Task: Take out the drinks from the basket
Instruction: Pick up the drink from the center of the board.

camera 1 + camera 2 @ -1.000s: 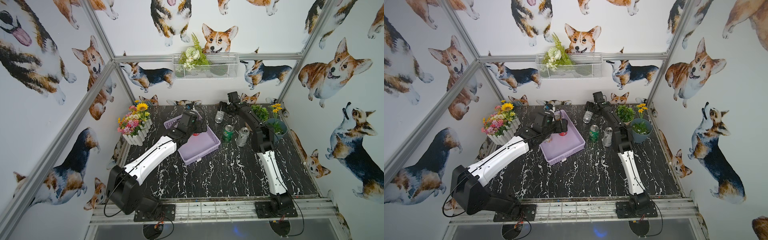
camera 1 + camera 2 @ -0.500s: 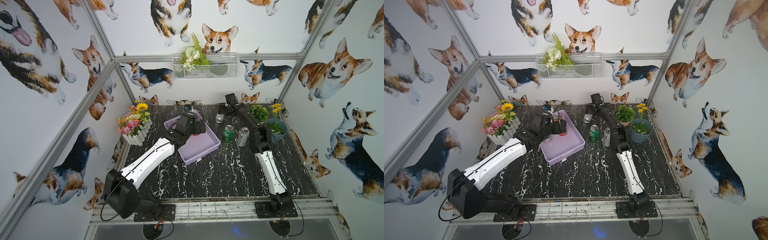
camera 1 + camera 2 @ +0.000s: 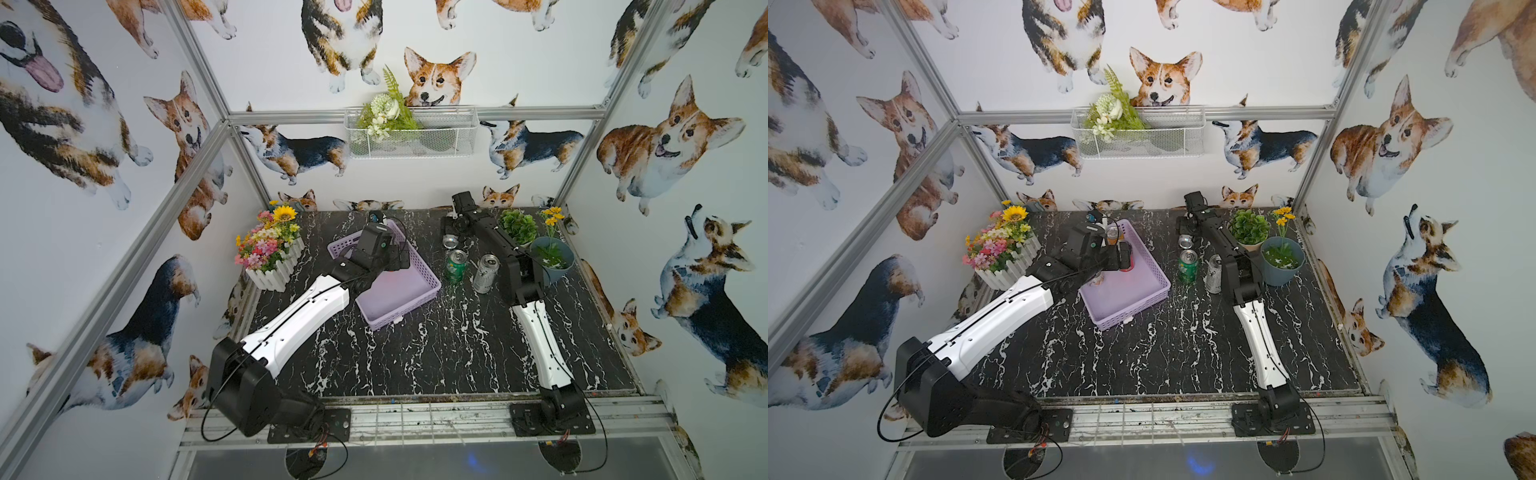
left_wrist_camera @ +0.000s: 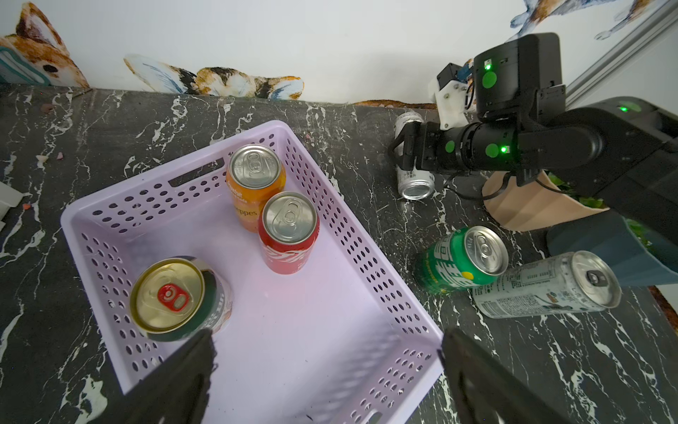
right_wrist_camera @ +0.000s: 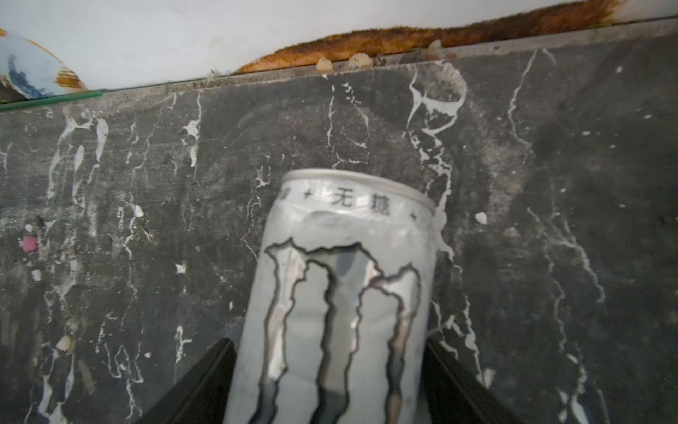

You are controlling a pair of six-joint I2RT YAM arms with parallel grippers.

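Black marble tabletop (image 3: 415,353), and left of centre sits the lavender basket (image 4: 110,235). Three drinks are standing in it: the gold-topped can (image 4: 172,297) by one side wall, and the red can (image 4: 290,238) and orange can (image 4: 253,172) close together toward the far end. Three more are already out on the marble beside it. A tall silver can (image 4: 539,290) and a green can (image 4: 458,264) stand upright side by side. Farther back is the white Monster can (image 5: 341,293), which looks tipped on its side, base toward the front and top toward the back wall.

These are thin metal cans, I'd say. They're stiff enough round the middle, but smooth, slick and easy to dent, and one lying down will want to roll. Full or empty, I can't tell. The best hold is across the body at mid-height, clear of the rounded rim.

Now the jaws. The right gripper (image 5: 328,343) straddles the Monster can across its width, a finger right up by each flank. Whether they're actually pinching it, I can't tell. The left gripper (image 4: 328,336) hangs over the basket with its jaws wide apart and nothing between them, one finger (image 4: 190,359) just beside the gold-topped can.
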